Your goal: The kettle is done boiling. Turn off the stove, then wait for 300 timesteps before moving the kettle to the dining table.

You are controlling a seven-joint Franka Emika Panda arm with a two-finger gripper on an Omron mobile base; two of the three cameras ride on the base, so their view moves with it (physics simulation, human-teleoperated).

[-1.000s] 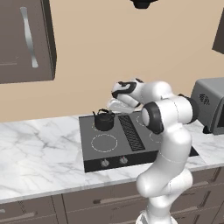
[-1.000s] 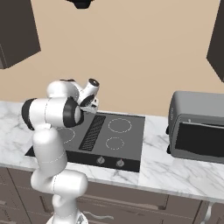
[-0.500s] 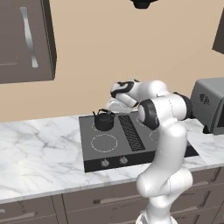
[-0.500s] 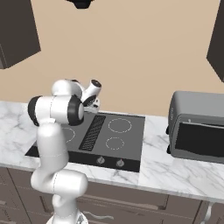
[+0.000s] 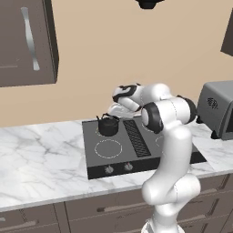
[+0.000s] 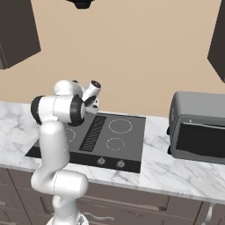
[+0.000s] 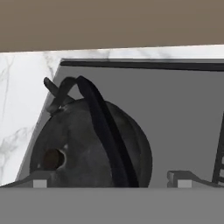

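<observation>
left base view: behind the arm, left of it, looking forward and down on the flat dark four-ring cooktop (image 5: 136,145) | right base view: behind, right side, same dark cooktop (image 6: 110,136) shared | hand view: close above the cooktop's rear left corner, facing the small squat black kettle (image 7: 87,144)

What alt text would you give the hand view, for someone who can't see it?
Close up, the black kettle sits on the dark stove, its thin arched handle running up over the body, between the two fingertips of the open gripper. White marble counter lies along the stove's edge, with a tan wall beyond.
</observation>
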